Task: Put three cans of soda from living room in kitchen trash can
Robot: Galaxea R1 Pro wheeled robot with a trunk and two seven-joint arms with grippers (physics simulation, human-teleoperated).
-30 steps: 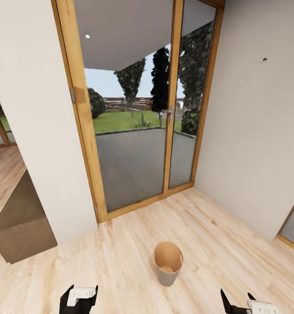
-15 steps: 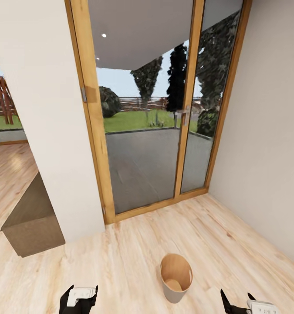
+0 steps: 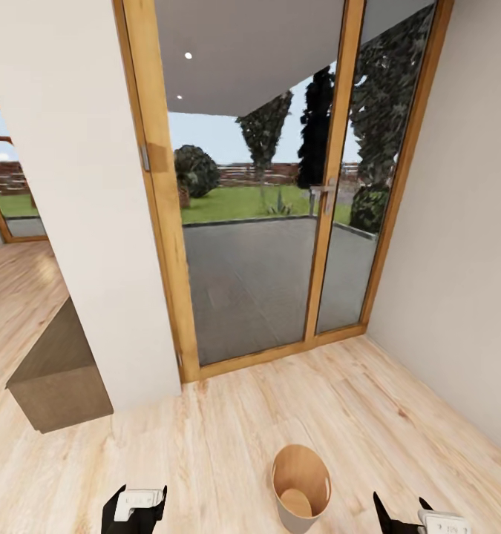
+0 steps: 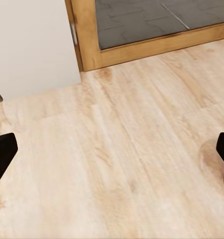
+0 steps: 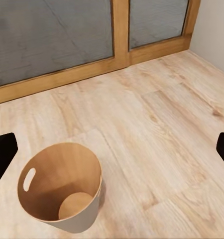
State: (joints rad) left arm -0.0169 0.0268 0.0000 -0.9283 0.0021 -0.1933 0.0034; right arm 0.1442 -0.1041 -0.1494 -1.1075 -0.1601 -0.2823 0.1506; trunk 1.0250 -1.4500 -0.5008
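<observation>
The round, tapered tash can, grey outside and wood-brown within, stands upright on pale plank floor between the empty, wide-open left gripper and right gripper, near wood-framed glass doors.

Pale grey tash can with coppery-brown inside; light wood-plank floor; white wall.

The floor is pale matt wood plank with visible grain. Ahead of the right gripper, the tash can looks smooth wood-toned inside, matt grey outside. The door frame is warm wood around clear glass.
</observation>
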